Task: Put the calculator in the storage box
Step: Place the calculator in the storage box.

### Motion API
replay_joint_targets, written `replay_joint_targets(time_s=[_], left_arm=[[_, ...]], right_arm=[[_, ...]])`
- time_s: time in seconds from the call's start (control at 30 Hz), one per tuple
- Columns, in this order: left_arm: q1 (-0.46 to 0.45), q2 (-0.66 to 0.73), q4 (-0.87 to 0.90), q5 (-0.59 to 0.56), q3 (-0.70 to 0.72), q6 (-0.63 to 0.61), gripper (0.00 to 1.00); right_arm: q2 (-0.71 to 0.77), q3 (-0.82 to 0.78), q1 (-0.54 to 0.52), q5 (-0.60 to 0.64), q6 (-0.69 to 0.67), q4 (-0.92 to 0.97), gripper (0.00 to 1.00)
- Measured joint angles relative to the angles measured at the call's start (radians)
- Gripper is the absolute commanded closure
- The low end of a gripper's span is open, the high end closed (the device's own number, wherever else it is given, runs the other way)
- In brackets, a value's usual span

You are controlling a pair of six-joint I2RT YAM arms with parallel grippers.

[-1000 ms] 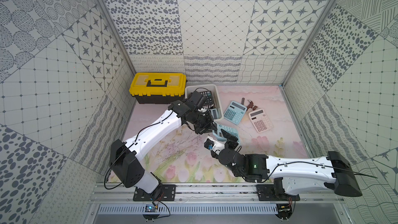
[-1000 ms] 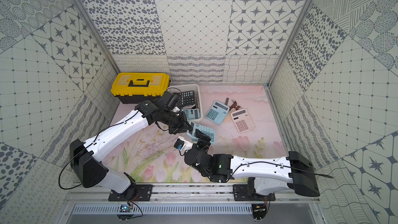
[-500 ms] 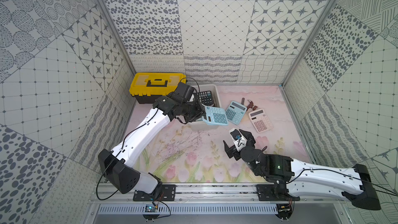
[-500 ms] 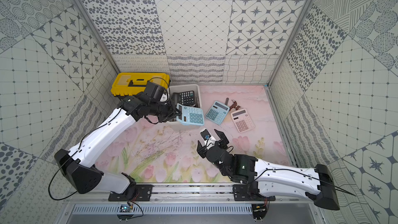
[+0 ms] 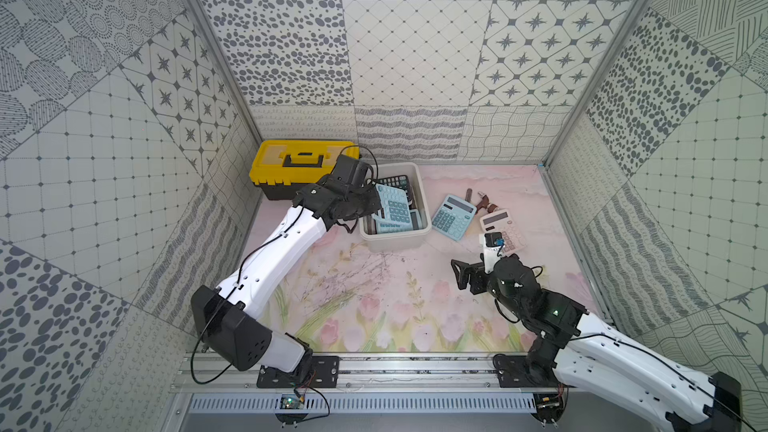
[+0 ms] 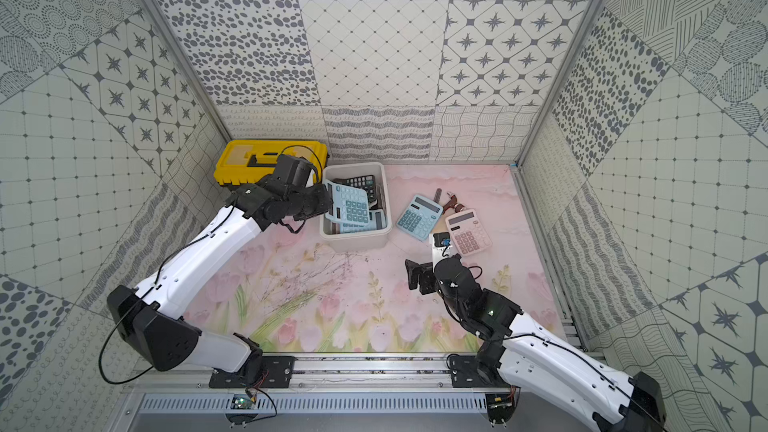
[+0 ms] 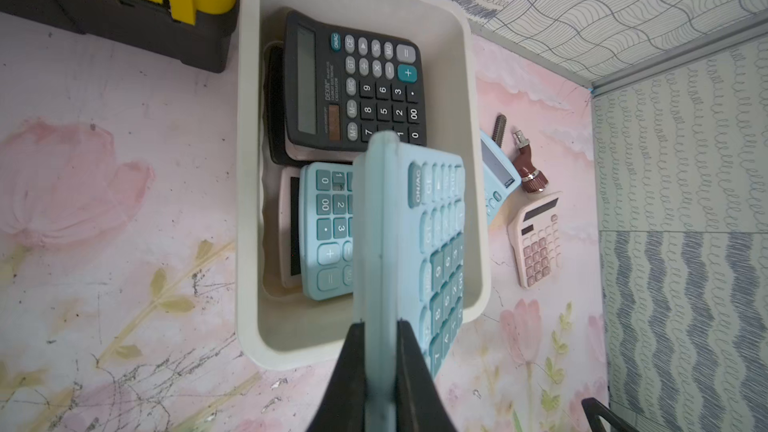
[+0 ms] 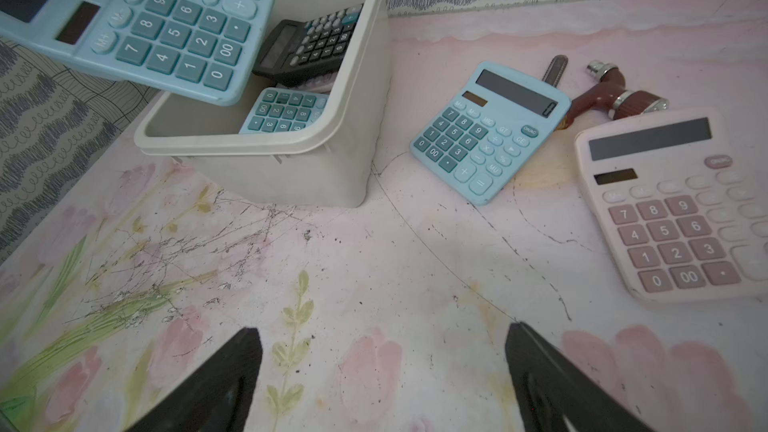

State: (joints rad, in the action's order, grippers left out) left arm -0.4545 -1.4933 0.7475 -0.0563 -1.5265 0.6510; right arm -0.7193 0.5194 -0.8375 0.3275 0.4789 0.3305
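My left gripper [image 7: 380, 326] is shut on the edge of a light blue calculator [image 5: 395, 205] [image 6: 351, 205] [image 7: 415, 243]. It holds the calculator tilted above the open off-white storage box [image 5: 395, 243] [image 6: 353, 241] [image 7: 249, 201]. In the box lie a black calculator [image 7: 357, 85] and another blue calculator [image 7: 328, 230]. My right gripper [image 8: 384, 338] is open with nothing between its fingers. It hovers over the floral mat, near the pink calculator [image 5: 503, 230] [image 8: 673, 209]. The right wrist view shows the held calculator [image 8: 166, 22] over the box's rim [image 8: 232, 143].
A second blue calculator [image 5: 453, 218] [image 8: 490, 130] and the pink one lie on the mat right of the box. A small brown tool [image 5: 484, 201] [image 8: 615, 93] lies behind them. A yellow-lidded black toolbox [image 5: 299, 160] stands left of the box against the back wall.
The left gripper has carried the blue calculator from the middle of the mat back to above the storage box. The right arm has drawn away to the right, its jaws wide.
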Motion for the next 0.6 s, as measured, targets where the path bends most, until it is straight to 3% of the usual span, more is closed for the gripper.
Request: replay_joint_targets(time_s=[0.6], left_arm=[[0.035,-0.227,-0.047,0.037,-0.012,-0.059,1.00]], right_arm=[[-0.026,-0.011,0.107,-0.145,0.082,0.005,0.03]])
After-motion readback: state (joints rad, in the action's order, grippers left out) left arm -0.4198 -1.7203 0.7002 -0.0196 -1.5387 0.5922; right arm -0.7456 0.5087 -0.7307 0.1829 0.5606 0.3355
